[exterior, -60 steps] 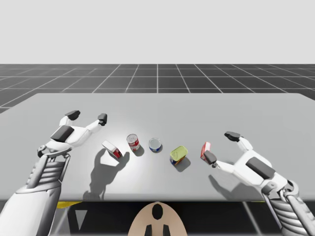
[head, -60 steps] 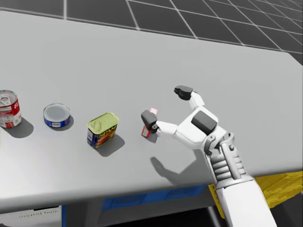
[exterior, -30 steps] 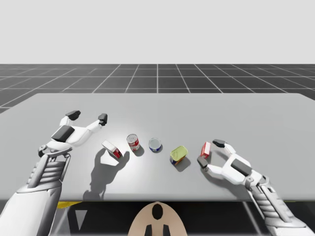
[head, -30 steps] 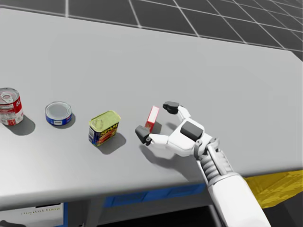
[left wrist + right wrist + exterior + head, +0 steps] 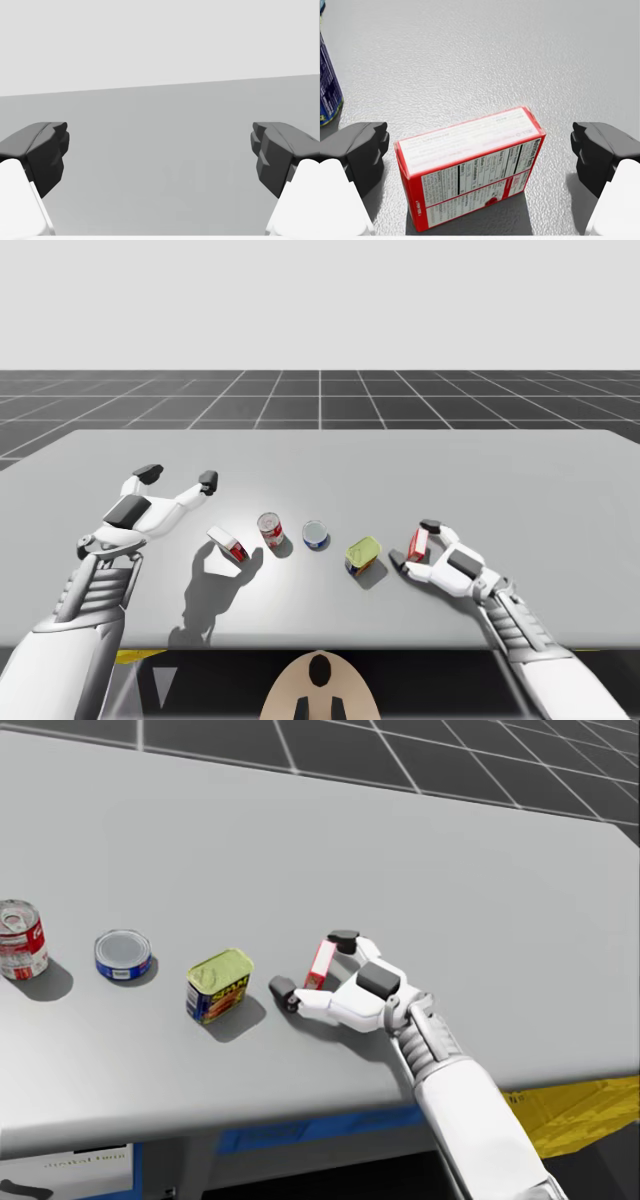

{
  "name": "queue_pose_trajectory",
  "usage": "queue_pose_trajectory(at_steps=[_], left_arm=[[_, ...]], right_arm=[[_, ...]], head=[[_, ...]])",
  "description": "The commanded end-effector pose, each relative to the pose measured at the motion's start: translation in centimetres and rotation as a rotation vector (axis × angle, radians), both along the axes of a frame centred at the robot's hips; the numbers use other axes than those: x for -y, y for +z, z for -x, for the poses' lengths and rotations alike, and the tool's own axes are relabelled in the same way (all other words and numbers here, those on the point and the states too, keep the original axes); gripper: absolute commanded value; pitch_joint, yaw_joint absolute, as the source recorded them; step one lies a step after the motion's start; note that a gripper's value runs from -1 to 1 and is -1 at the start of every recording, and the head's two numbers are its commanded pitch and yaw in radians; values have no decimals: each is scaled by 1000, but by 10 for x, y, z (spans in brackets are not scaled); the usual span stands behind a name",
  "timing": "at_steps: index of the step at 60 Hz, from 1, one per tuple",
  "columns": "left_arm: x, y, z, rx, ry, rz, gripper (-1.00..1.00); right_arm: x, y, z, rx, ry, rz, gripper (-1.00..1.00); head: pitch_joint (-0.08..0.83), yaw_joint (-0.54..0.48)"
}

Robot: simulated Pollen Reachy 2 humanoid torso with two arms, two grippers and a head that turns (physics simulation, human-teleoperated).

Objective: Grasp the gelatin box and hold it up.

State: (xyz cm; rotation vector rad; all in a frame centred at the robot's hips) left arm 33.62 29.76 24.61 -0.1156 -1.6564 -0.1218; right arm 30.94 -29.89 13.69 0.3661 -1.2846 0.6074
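Grey table (image 5: pixel 520 470), near right: the right gripper (image 5: pixel 480 150) stands open astride the gelatin box (image 5: pixel 470 165), neither finger touching. Step judged: pre-grasp. Next: close squarely on both ends, then lift. Far left, the left gripper (image 5: pixel 178 476) hangs open.

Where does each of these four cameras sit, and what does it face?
High view: above the table, looking down; both arms show.
Head view: on my head, looking down at right gripper, open around the red box.
Left wrist view: on left hand; left gripper, open, faces bare table.
Right wrist view: on right hand; same gripper straddles that box.
Shared: head and right wrist views show the box.
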Motion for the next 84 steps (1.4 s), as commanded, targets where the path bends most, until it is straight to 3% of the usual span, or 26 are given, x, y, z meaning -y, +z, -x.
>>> queue_pose_trajectory(at_steps=[1,7,9,10,11,12,13,21,32,39,52,62,71,80,84], left_arm=[[0,0,0,1,-1,0,-1000],[0,0,0,-1,-1,-3,-1000],[1,0,0,-1,-1,-3,-1000],[1,0,0,-1,-1,-4,-1000],[1,-1,0,-1,-1,-4,-1000],[1,-1,0,-2,-1,-4,-1000],[1,-1,0,-2,-1,-4,-1000],[1,-1,1,-2,0,-5,-1000],[2,-1,0,-5,3,-6,-1000],[2,-2,0,-7,4,-7,-1000],[2,-1,0,-5,8,-2,-1000],[1,0,1,-3,11,2,-1000],[-1,2,1,0,13,8,-1000],[-3,4,2,7,19,16,-1000],[-5,5,1,10,25,21,-1000]], right_arm=[[-2,-4,-6,-5,-9,16,-1000],[0,-6,-5,-18,-11,15,-1000],[0,-7,-4,-12,-23,19,-784],[0,-8,-3,-2,-48,25,-124],[0,-8,-2,1,-53,23,167],[0,-8,-1,4,-38,25,962],[0,-8,-1,2,-39,23,1000],[1,-8,-1,-16,-51,3,1000],[1,-8,0,-9,-47,4,1000],[1,-8,0,-4,-46,7,1000],[0,-4,3,10,-40,3,1000],[-5,38,8,109,-42,-7,1000],[-10,107,15,242,-47,-71,1000],[-10,157,19,371,-66,-92,1000],[-9,183,22,438,-87,-130,1000]], head=[[694,-374],[693,-375],[693,-376],[691,-376],[690,-377],[687,-378],[686,-378],[642,-382],[424,-388],[346,-392],[307,-395],[311,-405],[325,-413],[329,-414],[330,-411]])
